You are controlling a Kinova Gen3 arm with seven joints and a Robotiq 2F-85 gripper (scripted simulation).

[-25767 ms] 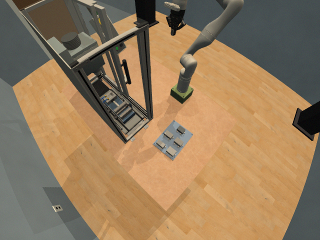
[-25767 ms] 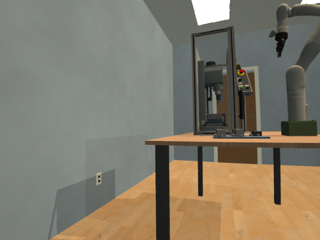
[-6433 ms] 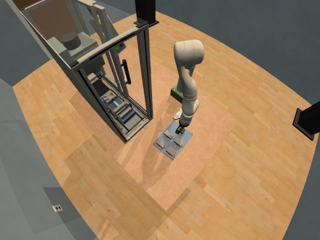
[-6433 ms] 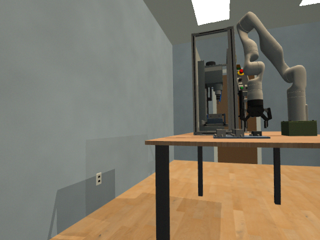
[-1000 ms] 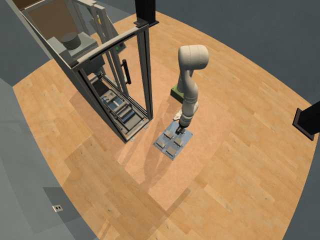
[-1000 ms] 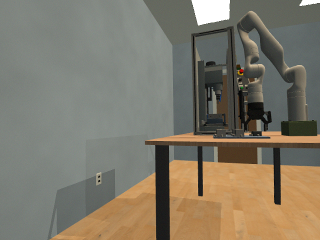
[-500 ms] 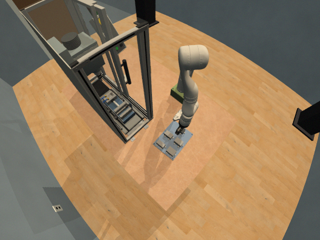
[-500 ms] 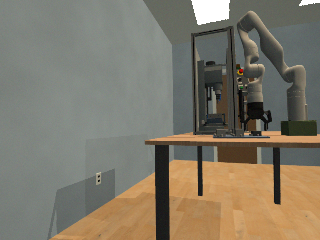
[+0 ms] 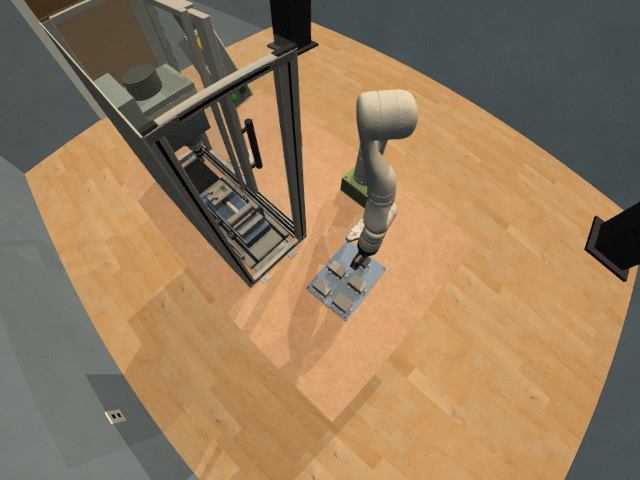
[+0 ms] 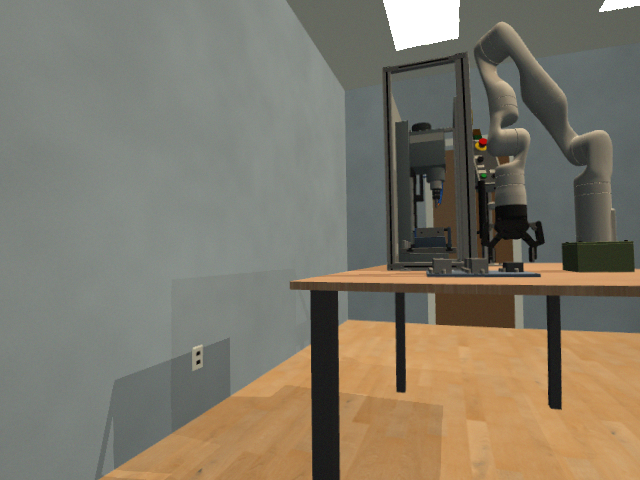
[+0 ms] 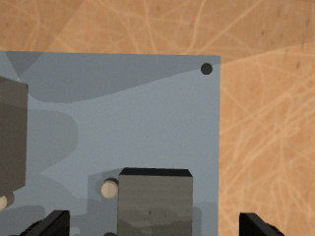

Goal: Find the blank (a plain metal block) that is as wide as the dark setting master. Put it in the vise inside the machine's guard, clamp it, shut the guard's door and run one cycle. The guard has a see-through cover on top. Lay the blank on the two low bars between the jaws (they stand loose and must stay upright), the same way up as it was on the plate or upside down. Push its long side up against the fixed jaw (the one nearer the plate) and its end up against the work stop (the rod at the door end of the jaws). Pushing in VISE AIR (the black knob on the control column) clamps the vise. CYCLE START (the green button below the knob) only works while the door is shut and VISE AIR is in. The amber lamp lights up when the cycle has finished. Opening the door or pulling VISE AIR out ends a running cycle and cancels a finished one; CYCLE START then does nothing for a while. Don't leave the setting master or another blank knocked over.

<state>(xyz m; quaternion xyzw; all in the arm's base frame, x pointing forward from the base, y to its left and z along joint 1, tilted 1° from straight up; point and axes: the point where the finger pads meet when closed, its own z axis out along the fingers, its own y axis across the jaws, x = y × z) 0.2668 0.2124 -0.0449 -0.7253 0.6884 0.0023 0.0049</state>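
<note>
Tool: the black two-finger gripper [image 9: 357,263] [image 10: 510,253] [image 11: 154,223] is spread wide, nothing held, above a dark grey rectangular metal block [image 10: 513,267] [image 11: 155,206].
Dark block: on the flat blue-grey plate [image 9: 376,269] [image 10: 496,274] [image 11: 148,123], near its edge towards the robot's base.
Blanks: four lighter grey metal blocks [image 9: 356,283] on the plate; matching width, cannot tell.

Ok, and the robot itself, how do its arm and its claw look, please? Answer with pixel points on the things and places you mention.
The arm [image 9: 381,196] [image 10: 542,82] is off-white and smooth, with rounded, tube-like sections and thin dashed rings around some joints. The claw [image 10: 511,250] is black, with two angular, linked fingers. No loose cable is visible along the arm.
</note>
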